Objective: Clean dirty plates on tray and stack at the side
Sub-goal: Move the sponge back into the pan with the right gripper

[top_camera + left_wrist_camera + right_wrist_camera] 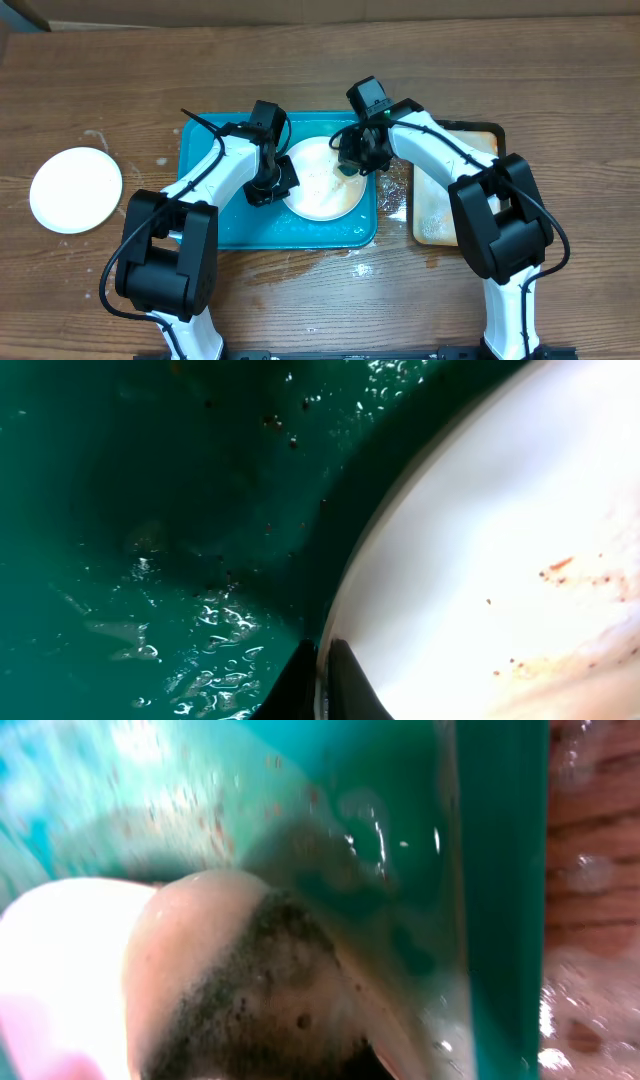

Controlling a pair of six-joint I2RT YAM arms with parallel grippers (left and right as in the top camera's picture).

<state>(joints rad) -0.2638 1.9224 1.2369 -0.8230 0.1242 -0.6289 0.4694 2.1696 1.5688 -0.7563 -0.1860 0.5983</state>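
**Pinned at the Rim**

On the teal tray (230,225), the left gripper (277,188) pinches the smeared plate (320,190) by its rim at 9 o'clock. The right gripper (352,160), at 1 o'clock, clamps what appears, through blur, to be a soapy sponge (250,990). A white plate (75,190) sits off-tray toward 9 o'clock.

Table: brown wooden top (560,80), its grain running left to right, filling nearly the whole overhead view.
Far edge: a pale beige strip (300,8) lies beyond the table's back edge.
Wet patches: droplets and foam (360,268) on the wood toward the front.
Light: even, with soft shadows and small glints on the wet wood.
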